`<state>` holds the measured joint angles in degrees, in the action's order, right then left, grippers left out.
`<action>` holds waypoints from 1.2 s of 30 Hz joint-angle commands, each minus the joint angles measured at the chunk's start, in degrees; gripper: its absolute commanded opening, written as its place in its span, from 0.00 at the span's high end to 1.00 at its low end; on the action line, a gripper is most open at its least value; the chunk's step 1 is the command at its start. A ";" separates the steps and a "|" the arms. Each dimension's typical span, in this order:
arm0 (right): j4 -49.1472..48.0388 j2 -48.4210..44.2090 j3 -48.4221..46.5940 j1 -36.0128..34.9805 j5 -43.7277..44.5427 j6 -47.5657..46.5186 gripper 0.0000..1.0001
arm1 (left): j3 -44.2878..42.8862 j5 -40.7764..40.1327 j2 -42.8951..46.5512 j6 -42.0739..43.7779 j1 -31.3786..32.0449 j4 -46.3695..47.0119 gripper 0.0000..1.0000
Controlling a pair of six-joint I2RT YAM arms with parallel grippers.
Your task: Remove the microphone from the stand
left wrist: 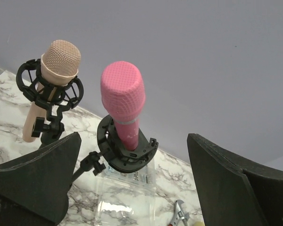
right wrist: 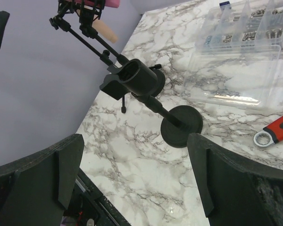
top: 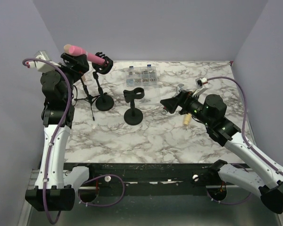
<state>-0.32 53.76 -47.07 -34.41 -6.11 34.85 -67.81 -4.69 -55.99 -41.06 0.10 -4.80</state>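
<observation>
Pink microphone [left wrist: 123, 99] seated in black shock mount [left wrist: 128, 153] on its stand [top: 104, 101] at far left of marble surface [top: 146, 136]. Left fingers [left wrist: 37, 183] spread wide, empty, flanking that mount without contact. Peach microphone [left wrist: 56, 63] in neighbouring mount just beside. Right fingers [right wrist: 236, 179] likewise spread, empty, well apart, facing a bare stand [right wrist: 148, 89] mid-surface. Clear parts box [top: 140, 75] behind.

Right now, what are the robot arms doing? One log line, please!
left gripper: open, facing pink microphone | pink microphone: in its stand, not gripped | right gripper: open, facing empty stand | step: grasp not yet made
</observation>
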 commanded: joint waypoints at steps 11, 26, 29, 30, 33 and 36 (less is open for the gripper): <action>2.37 -1.10 -0.67 0.14 4.65 -2.48 0.00 | -2.22 2.47 -10.11 -6.22 -1.23 9.78 0.15; 2.26 0.62 -1.29 0.18 4.31 -2.23 0.00 | -2.45 1.51 -10.90 -2.04 -1.23 13.31 0.74; 2.04 0.96 -1.30 0.14 3.96 -1.89 0.00 | -3.10 1.90 -10.42 -0.75 -1.23 13.24 0.85; 2.07 1.03 -1.29 0.11 3.87 -1.72 0.00 | -3.04 1.51 -9.89 -0.49 -1.24 13.45 0.86; 1.86 1.17 -1.10 0.07 3.48 -1.37 0.00 | -2.54 0.27 -8.26 0.42 -1.24 14.39 0.92; 1.70 1.34 -0.93 0.15 3.46 -1.28 0.00 | -3.39 0.22 -7.18 1.26 -1.20 14.64 0.96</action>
<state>1.45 54.76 -47.07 -34.41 -3.16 33.39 -68.95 -3.81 -66.17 -42.24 -0.80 7.11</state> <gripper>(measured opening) 0.998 0.066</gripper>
